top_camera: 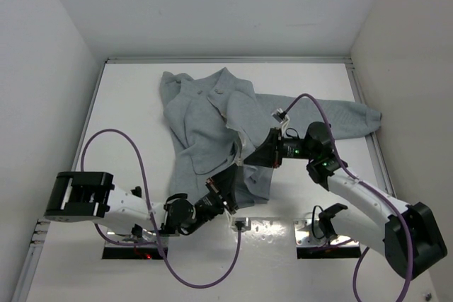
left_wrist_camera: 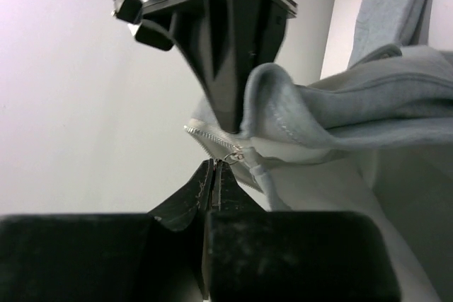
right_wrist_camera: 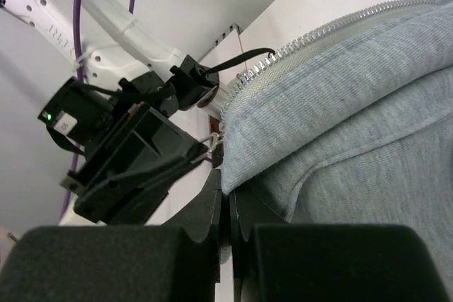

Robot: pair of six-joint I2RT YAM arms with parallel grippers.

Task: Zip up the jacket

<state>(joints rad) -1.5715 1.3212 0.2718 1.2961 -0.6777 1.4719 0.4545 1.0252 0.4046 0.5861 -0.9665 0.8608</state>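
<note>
Pinching at the near hem of the jacket [top_camera: 212,125], both sets of my fingers meet at the bottom of its front opening. The jacket is light grey and lies spread on the white worktop [top_camera: 127,104], collar at the far end, one sleeve stretched out to the right, hem nearest my bases.

My left fingers [left_wrist_camera: 214,178] are pressed together on what looks like the small metal zip pull [left_wrist_camera: 233,155], at the lowest end of the zip. My right fingers [right_wrist_camera: 225,203] are pressed together on the bottom end of the opposite zip edge just beside it, holding the cloth well clear of the worktop. The two sets of fingers are very near each other, almost tip to tip.

I judge the zipping to be barely begun. A long row of bare zip teeth [right_wrist_camera: 318,30] runs away from my right fingers with no matching side joined to it. Nearly the whole run up to the collar is left.

My left arm [top_camera: 127,206] lies along the near edge and reaches right and slightly far. My right arm [top_camera: 361,199] bends in from the right, wrist turned left toward the hem.
</note>
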